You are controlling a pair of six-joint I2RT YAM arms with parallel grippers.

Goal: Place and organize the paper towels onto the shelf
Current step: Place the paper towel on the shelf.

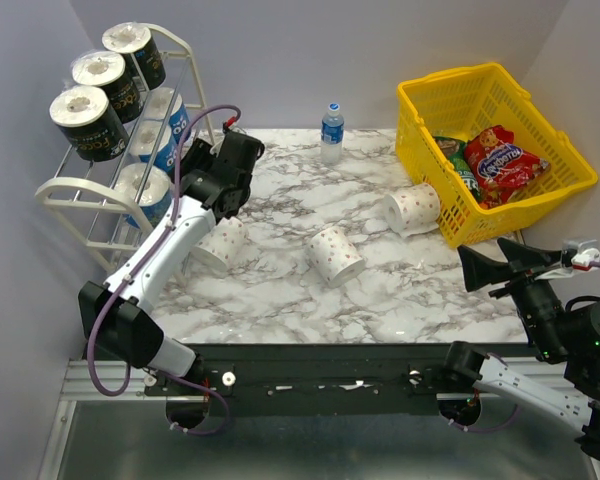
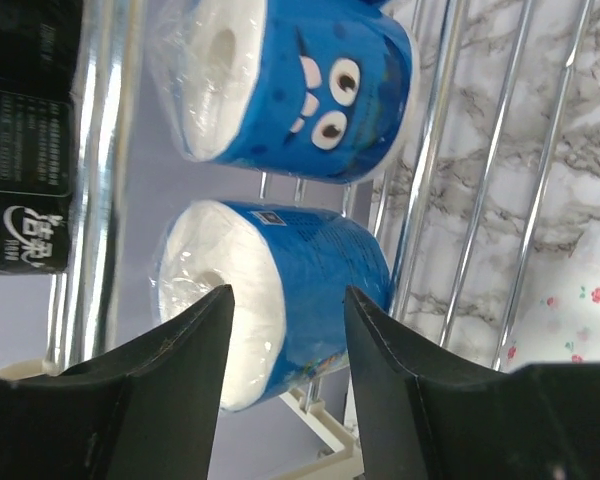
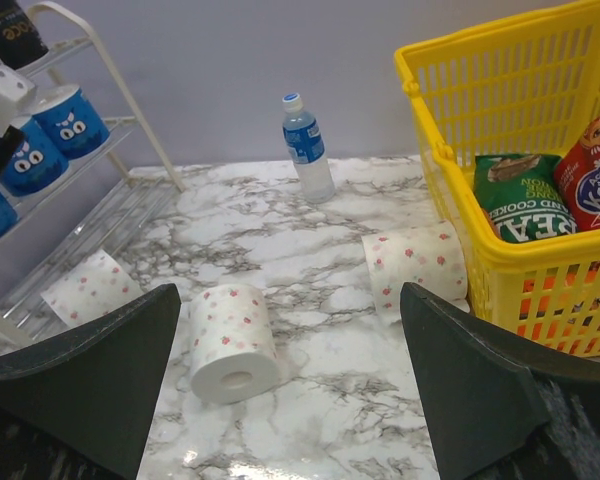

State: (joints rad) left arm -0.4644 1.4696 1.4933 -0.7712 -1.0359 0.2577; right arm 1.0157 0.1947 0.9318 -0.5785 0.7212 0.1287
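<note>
Paper towels (image 1: pixel 105 85) were held in the shelf (image 1: pixel 60 185) at ten o'clock, snack packets (image 1: pixel 500 160) in the basket (image 1: pixel 450 80) at two. Left gripper (image 2: pixel 288 292) was found half-open, right gripper (image 3: pixel 290 290) wide, both empty.

Three dotted paper towels (image 3: pixel 232 340) lying on the marble tabletop (image 3: pixel 310 230), water bottle (image 3: pixel 307 150) upright behind, yellow basket (image 3: pixel 500 120) right, blue rolls (image 3: pixel 70 120) on the shelf (image 3: pixel 130 110) left, right gripper (image 3: pixel 290 300) spread wide

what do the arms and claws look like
The left arm and right arm have white links, black joints and thin purple cables. The left claw and right claw are matte black, each with two broad wedge-shaped fingers.
</note>
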